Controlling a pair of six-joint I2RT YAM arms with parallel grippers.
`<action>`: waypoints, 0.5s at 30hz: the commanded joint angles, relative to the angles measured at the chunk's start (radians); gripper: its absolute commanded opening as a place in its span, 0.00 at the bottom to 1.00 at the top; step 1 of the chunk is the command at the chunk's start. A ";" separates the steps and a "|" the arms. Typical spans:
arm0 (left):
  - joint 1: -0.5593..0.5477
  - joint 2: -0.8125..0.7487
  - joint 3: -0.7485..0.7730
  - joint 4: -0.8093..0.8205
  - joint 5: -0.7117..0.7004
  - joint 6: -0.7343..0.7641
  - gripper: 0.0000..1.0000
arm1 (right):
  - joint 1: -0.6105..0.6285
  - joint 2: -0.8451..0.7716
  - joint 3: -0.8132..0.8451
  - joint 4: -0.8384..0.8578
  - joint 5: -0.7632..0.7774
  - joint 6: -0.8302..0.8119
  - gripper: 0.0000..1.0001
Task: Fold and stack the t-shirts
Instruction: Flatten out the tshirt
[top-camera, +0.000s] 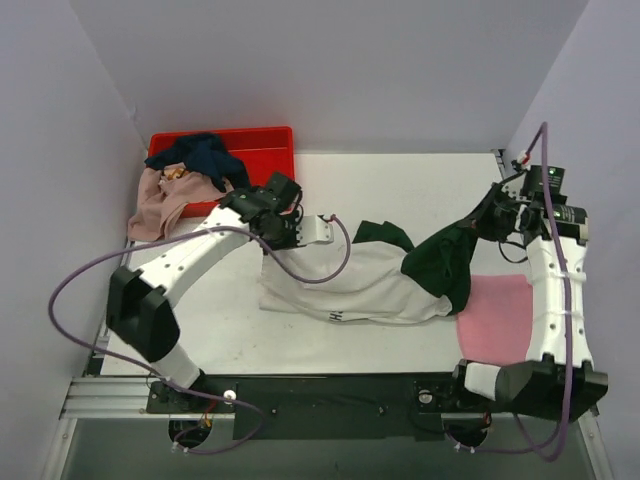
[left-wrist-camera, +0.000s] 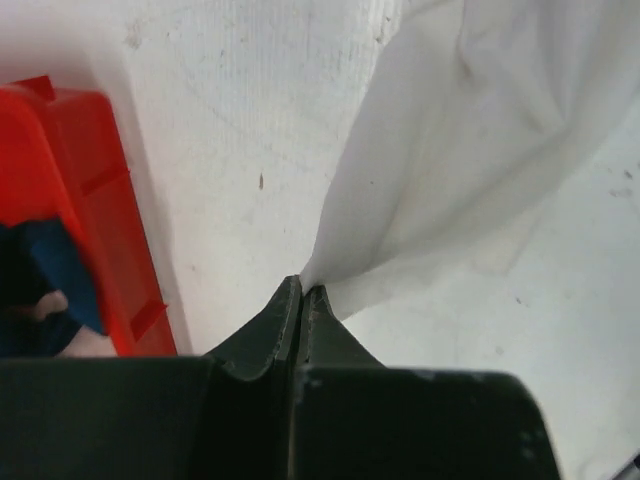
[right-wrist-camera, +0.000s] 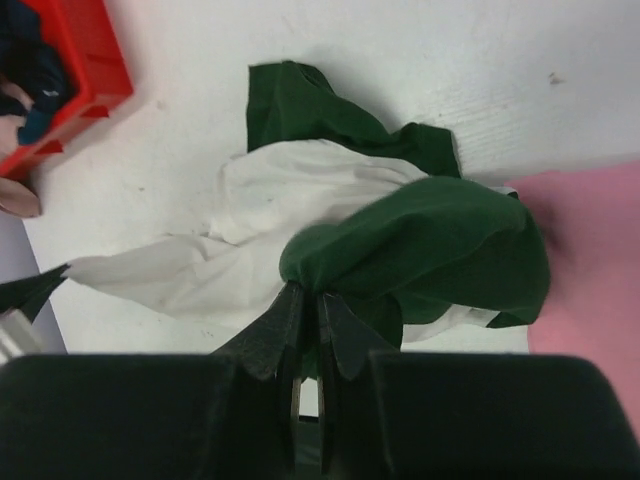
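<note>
1. From above we see the white-and-green t-shirt (top-camera: 350, 285) stretched across the table (top-camera: 420, 190), beside a pink t-shirt (top-camera: 497, 318).
2. The wrist views show the grips: the left gripper (left-wrist-camera: 302, 290) pinches its white cloth, the right gripper (right-wrist-camera: 308, 297) its green.
3. Its print is partly hidden by the folds.

- White table (top-camera: 430, 190) lying under L gripper (left-wrist-camera: 303, 292).
- Red crate (top-camera: 270, 150) sitting at far-left corner, near L gripper's left side, not touching it.

One red crate (top-camera: 268, 148), four t-shirts (top-camera: 350, 285) (two in it)
</note>
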 joint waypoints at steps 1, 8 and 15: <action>0.003 0.150 0.034 0.278 0.012 -0.019 0.00 | 0.045 0.090 -0.040 0.123 0.019 -0.029 0.00; 0.016 0.347 0.132 0.498 -0.060 -0.076 0.10 | 0.035 0.159 -0.060 0.120 0.069 -0.069 0.00; 0.072 0.347 0.304 0.200 0.115 -0.021 0.48 | 0.033 0.155 -0.044 0.095 0.046 -0.114 0.00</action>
